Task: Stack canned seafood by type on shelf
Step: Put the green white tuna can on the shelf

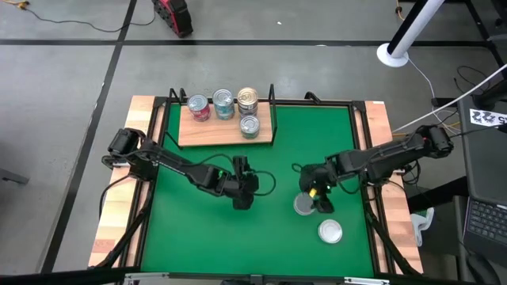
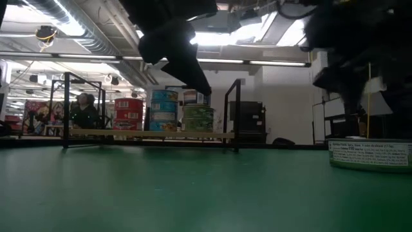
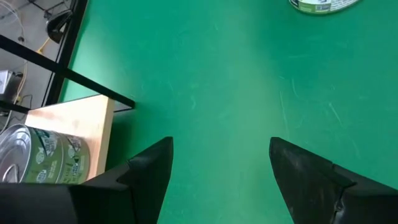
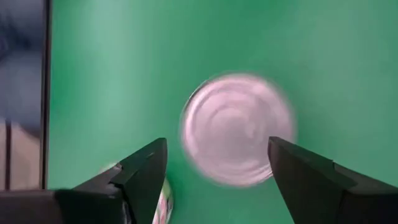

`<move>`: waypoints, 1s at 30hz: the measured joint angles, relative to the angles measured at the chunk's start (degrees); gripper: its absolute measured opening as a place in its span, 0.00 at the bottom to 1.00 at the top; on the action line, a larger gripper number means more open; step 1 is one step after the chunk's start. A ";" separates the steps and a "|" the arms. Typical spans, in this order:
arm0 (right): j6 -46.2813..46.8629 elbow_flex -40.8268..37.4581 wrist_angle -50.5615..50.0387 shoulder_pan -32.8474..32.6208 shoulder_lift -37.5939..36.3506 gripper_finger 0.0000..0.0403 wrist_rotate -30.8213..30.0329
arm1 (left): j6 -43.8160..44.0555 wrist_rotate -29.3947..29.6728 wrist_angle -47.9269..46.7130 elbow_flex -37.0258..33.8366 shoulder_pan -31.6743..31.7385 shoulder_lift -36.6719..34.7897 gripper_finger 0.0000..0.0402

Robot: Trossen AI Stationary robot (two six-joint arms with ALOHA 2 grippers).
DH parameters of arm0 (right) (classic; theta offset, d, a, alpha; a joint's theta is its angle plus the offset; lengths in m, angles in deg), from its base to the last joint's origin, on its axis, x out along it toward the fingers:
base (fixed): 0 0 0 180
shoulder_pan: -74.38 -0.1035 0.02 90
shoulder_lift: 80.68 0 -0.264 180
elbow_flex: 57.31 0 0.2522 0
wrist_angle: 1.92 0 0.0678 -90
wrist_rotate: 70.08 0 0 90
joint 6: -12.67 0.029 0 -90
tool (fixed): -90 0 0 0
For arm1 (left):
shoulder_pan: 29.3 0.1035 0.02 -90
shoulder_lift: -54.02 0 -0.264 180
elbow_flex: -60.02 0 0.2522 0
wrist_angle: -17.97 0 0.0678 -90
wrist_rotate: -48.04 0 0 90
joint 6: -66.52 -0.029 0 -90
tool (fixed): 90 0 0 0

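Observation:
Four stacks of tins stand on the wooden shelf at the mat's far edge: red-pink, blue-teal, one with a pale green label, and another in front of it. Two more tins rest on the green mat at right, one close beside my right gripper and one nearer the near edge. My right gripper hangs open above the mat, with a silver lid ahead between its fingers. My left gripper is open over bare mat at centre.
The shelf's black uprights stand at its ends. A black frame borders the mat. In the left wrist view the shelf's corner and a green-labelled tin lie near; bare mat stretches between the two grippers.

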 joint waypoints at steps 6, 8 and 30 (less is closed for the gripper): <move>-1.03 -0.17 -0.19 -9.43 0.00 0.69 -5.06 | -0.20 0.02 0.92 0.00 0.15 0.00 0.65; -1.07 -0.17 -0.37 -13.02 0.00 0.69 -10.79 | -0.30 0.00 2.46 -0.04 0.17 0.00 0.65; 2.36 -0.13 -1.40 -27.69 12.38 0.66 -35.11 | -8.73 -13.60 34.99 -0.02 3.31 7.57 0.65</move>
